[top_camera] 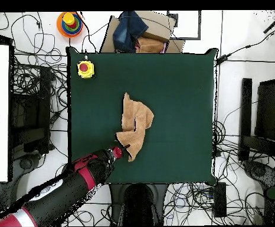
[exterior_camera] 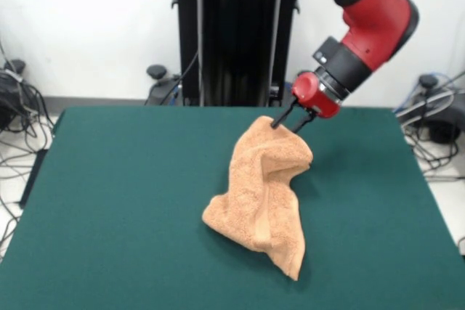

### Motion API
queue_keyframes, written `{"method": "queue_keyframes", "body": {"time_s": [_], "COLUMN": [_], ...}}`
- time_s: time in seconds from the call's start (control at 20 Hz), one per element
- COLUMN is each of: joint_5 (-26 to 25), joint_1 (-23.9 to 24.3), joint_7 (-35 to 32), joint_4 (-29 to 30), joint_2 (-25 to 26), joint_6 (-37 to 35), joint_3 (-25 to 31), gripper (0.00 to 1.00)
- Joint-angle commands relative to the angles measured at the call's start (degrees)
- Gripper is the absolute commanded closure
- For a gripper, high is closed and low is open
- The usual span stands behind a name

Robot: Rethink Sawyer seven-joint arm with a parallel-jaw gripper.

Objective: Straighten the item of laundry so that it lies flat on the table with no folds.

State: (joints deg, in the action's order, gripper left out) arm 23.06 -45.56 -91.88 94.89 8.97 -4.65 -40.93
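The item of laundry [exterior_camera: 263, 194], a light orange-tan towel, is bunched and folded, with its top corner lying on the table [exterior_camera: 109, 201]. My gripper [exterior_camera: 289, 124] is open at that corner, its red wrist slanting in from the upper right. The towel lies in thick folds and spreads onto the green surface toward the front. In the overhead view the towel [top_camera: 135, 124] lies near the middle of the table [top_camera: 181, 88], and the gripper [top_camera: 123, 149] is at its end nearest the robot's base.
A yellow box with a red button [top_camera: 85, 69] sits at one far corner of the table in the overhead view. Cables and equipment lie on the floor around the table.
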Motion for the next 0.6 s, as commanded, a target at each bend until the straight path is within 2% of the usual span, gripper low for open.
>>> {"method": "queue_keyframes", "body": {"time_s": [0.05,0.6], "joint_5": [4.51,2.49], "joint_1": [0.41,2.42], "joint_7": [-13.76,-12.77], "joint_4": [-7.73,-5.89], "joint_2": [2.28,0.24], "joint_6": [3.0,6.78], "joint_3": [1.77,2.78], "gripper": [0.0,0.0]}}
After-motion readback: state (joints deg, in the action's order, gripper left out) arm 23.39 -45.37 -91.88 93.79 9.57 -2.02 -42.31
